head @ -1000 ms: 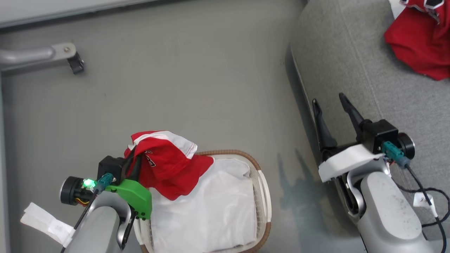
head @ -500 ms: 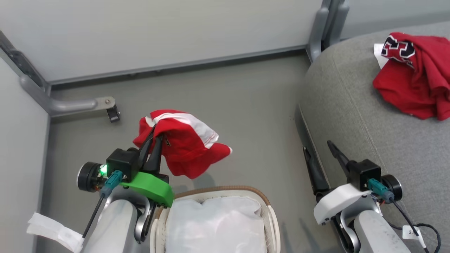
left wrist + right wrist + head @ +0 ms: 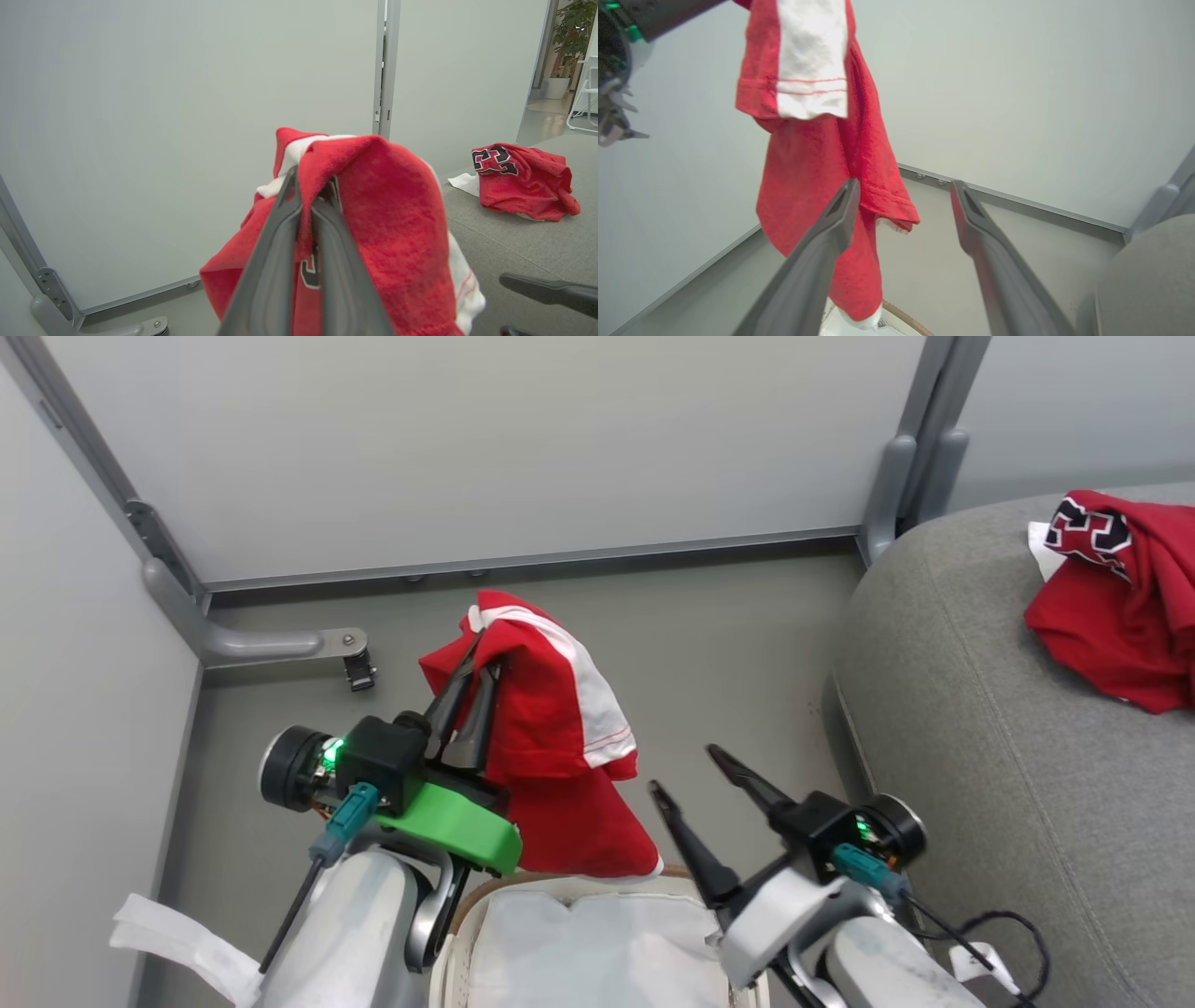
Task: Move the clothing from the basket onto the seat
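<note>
Head view, L pincer (image 3: 485, 655) pinching limp red clothing (image 3: 551, 728), R pincer (image 3: 682, 768) splayed.

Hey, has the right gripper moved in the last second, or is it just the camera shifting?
Yes. The right gripper overlapped the seat's front edge before; now it sits clear to the seat's left, by the basket's right side.

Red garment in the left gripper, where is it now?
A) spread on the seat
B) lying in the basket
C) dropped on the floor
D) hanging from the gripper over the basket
D: the left gripper is shut on the red garment, which hangs down over the basket.
</note>
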